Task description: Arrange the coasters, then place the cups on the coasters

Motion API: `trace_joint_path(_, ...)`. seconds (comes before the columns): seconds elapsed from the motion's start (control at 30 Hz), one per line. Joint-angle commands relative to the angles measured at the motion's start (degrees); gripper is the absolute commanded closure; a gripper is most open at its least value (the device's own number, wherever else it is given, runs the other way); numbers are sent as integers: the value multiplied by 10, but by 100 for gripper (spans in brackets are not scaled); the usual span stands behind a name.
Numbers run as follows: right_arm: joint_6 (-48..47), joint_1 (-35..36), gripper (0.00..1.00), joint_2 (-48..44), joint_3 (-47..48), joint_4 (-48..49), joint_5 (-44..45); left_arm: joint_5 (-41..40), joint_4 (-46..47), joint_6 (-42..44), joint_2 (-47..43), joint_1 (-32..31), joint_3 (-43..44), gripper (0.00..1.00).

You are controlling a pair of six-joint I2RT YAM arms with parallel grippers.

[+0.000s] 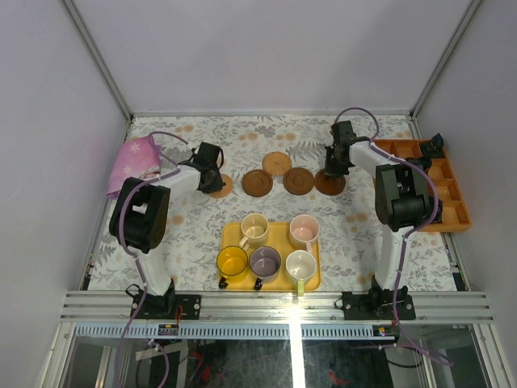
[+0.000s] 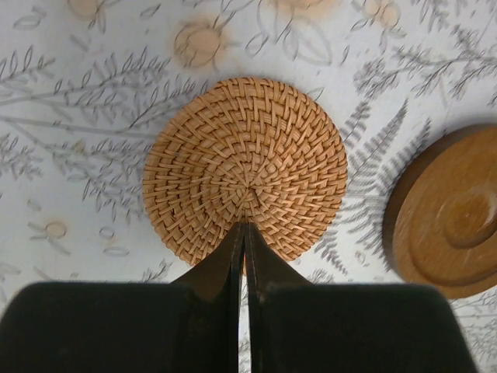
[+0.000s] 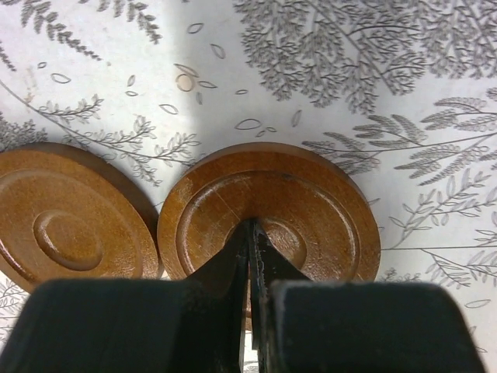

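While both are pressed closed, the left claw [image 2: 245, 227] is poised over a round woven rattan coaster [image 2: 245, 167], the right claw [image 3: 251, 225] over a round dark-brown wooden coaster [image 3: 268, 210]. Three more discs [image 1: 258, 183] are laid between them on the fern-printed tabletop [image 1: 202, 234], enclosed by plain grey walls [image 1: 48, 121]; five handled mugs [image 1: 254, 229] are gathered on a yellow tray [image 1: 279, 236] behind the claws.

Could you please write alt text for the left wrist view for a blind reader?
The left pincer, shut, hangs over the lower edge of a round woven tan wicker coaster on a fern-patterned tablecloth; a round brown wooden coaster lies apart at right.
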Motion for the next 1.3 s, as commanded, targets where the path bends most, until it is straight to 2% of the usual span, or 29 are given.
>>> trace_joint_path(0.0, 5, 28, 100, 31, -14, -10, -29, -12, -7, 0, 55, 0, 19, 100)
trace_joint_path(0.4, 17, 49, 100, 44, 10, -20, -38, -21, -18, 8, 69, 1, 45, 100)
trace_joint_path(0.93, 25, 68, 98, 25, -8, -20, -18, 10, -10, -2, 36, 0, 12, 100)
trace_joint_path(1.27, -6, 68, 95, 1, 93, -51, 15, 28, -18, 24, -27, 0, 57, 100)
